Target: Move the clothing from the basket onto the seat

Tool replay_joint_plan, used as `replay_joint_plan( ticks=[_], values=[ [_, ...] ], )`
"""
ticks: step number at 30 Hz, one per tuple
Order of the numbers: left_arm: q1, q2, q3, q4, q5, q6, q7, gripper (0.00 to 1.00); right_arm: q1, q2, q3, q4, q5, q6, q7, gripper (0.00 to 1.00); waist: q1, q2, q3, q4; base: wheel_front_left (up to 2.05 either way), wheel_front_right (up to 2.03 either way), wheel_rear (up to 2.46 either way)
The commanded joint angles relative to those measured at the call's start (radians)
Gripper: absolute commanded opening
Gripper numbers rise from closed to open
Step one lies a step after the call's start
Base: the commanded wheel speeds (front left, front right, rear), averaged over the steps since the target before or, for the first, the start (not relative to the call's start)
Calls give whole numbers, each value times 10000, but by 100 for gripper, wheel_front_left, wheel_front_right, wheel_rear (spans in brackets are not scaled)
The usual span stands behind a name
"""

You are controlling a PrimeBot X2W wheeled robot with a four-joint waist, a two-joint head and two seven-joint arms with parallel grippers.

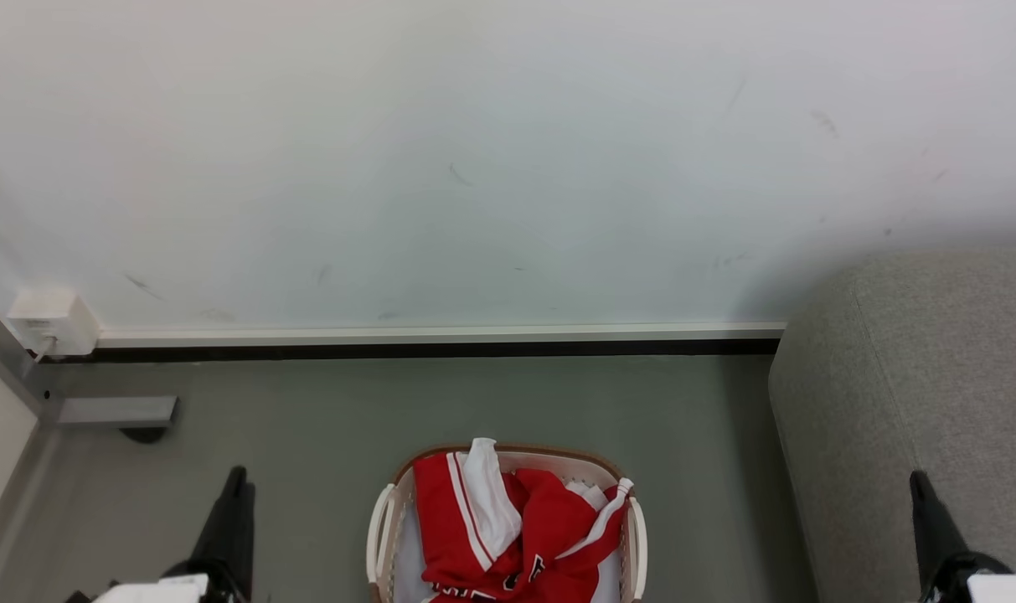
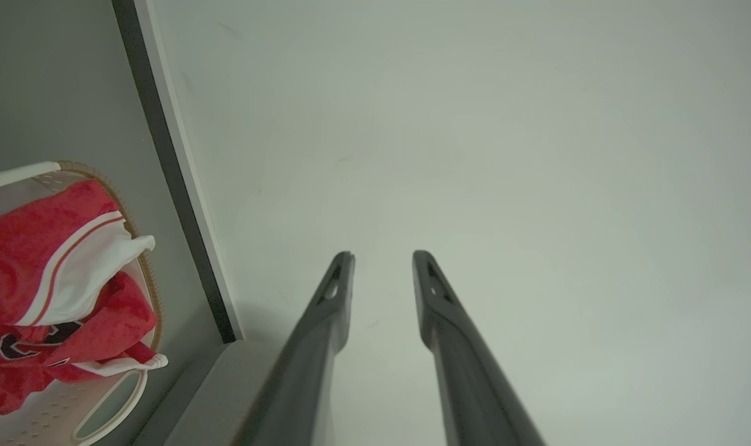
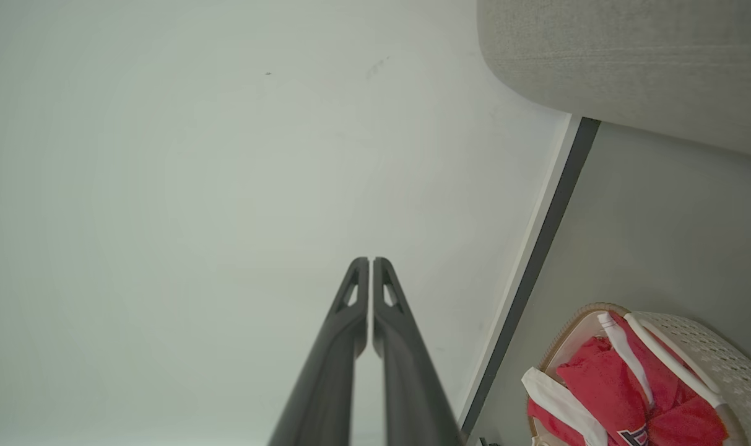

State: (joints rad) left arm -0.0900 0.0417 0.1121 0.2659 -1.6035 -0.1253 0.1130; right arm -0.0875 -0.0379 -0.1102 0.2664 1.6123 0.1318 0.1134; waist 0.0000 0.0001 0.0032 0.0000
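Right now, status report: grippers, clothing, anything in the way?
Left gripper open, empty; right gripper shut, empty. Clothing heaped in the basket, untouched. Seat to the right; nothing seen blocking the way.

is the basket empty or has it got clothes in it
Not empty: crumpled red and white clothing lies heaped inside the basket, rising past its far rim.

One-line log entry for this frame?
phase: pre-grasp | clothing: heaped in basket | seat: right of basket, apart | left claw: open, empty | right claw: shut, empty
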Motion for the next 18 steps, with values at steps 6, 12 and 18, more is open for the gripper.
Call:
replay_joint_plan(
  ticks=[6,12,18],
  values=[
    [169,-26,-80,96,184,18,-233,100,62,43,270,143,-185,-1,-234,100,1,-1,3,15,0,0,0],
    [245,-13,-80,58,798,11,-532,100,-24,27,506,173,-1050,-2,-533,100,1,-1,6,38,0,0,0],
    [299,-1,-16,17,1837,108,-811,100,-71,11,674,83,-2451,-3,-812,100,1,-1,11,66,0,0,0]
  ],
)
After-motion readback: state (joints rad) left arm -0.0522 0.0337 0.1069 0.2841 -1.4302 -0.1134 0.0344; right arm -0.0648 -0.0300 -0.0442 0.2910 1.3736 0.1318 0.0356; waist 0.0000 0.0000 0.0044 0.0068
